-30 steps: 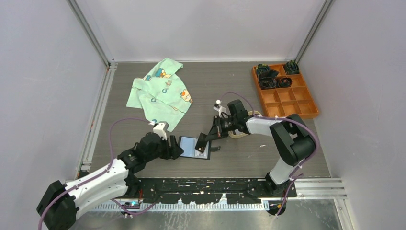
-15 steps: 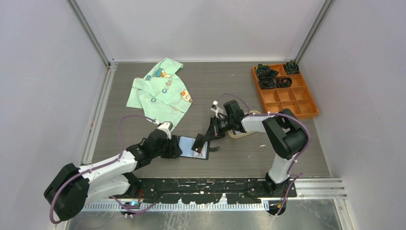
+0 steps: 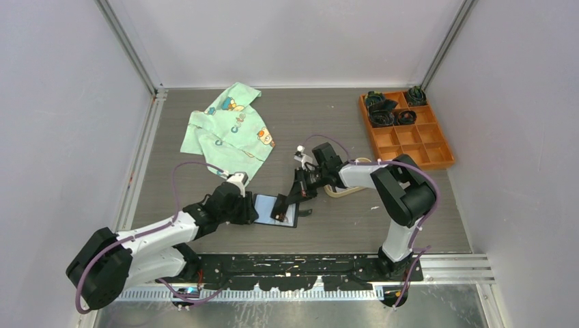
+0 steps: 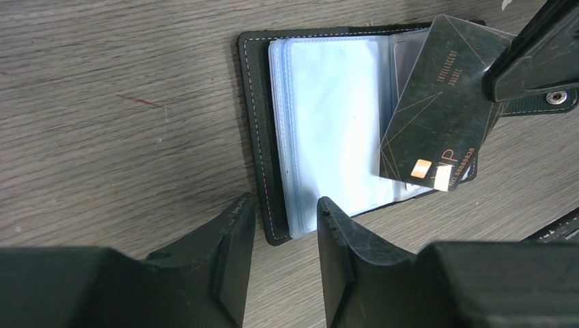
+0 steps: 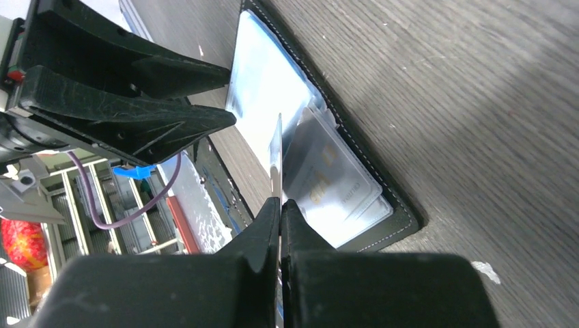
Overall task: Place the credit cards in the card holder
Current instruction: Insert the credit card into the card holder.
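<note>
The black card holder (image 3: pixel 290 217) lies open on the table, its clear sleeves up. It takes up the middle and right of the left wrist view (image 4: pixel 328 123), and a light card (image 5: pixel 328 181) sits in one sleeve. My right gripper (image 3: pixel 289 198) is shut on a dark card (image 3: pixel 280 208) with gold lines (image 4: pixel 437 109) and holds it tilted over the holder's right half; in the right wrist view (image 5: pixel 280 203) the card shows edge-on (image 5: pixel 276 154). My left gripper (image 3: pixel 254 209) is open (image 4: pixel 283 205), its tips astride the holder's near-left corner without clamping it.
A green printed baby shirt (image 3: pixel 229 130) lies at the back left. An orange compartment tray (image 3: pixel 410 140) with black items stands at the back right. A beige oval tray (image 3: pixel 343 191) sits just behind the right gripper.
My right gripper has carried the dark card left and lower over the open holder. My left arm has come down a little, and its gripper still sits at the holder's left edge.
</note>
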### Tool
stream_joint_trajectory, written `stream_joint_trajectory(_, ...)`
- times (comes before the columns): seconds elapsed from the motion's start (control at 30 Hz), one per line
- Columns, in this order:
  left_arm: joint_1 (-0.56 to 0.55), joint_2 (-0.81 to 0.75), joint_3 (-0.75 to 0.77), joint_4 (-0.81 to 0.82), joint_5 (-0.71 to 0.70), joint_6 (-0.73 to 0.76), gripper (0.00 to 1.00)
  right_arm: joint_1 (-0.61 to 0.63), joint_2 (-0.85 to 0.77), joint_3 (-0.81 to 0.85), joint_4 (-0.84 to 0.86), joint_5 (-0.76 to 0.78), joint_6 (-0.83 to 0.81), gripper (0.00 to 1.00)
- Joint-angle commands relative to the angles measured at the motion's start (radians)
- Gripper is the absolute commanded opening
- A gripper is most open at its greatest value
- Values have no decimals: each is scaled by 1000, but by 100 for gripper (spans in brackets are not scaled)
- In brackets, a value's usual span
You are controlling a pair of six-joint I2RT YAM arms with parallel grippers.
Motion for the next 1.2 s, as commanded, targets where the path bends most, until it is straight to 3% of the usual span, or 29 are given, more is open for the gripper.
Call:
stream_joint_trajectory(0.0,7,6,38,10,2,11,39,8,4,41,-34,79,17,1)
stream_joint_trajectory(0.67,9,19,39,15,14,9,38,62,74,139,-239,123,30,1)
stream_joint_trajectory(1.17,12,25,41,20,14,10,38,62,174,245,-320,68,48,1)
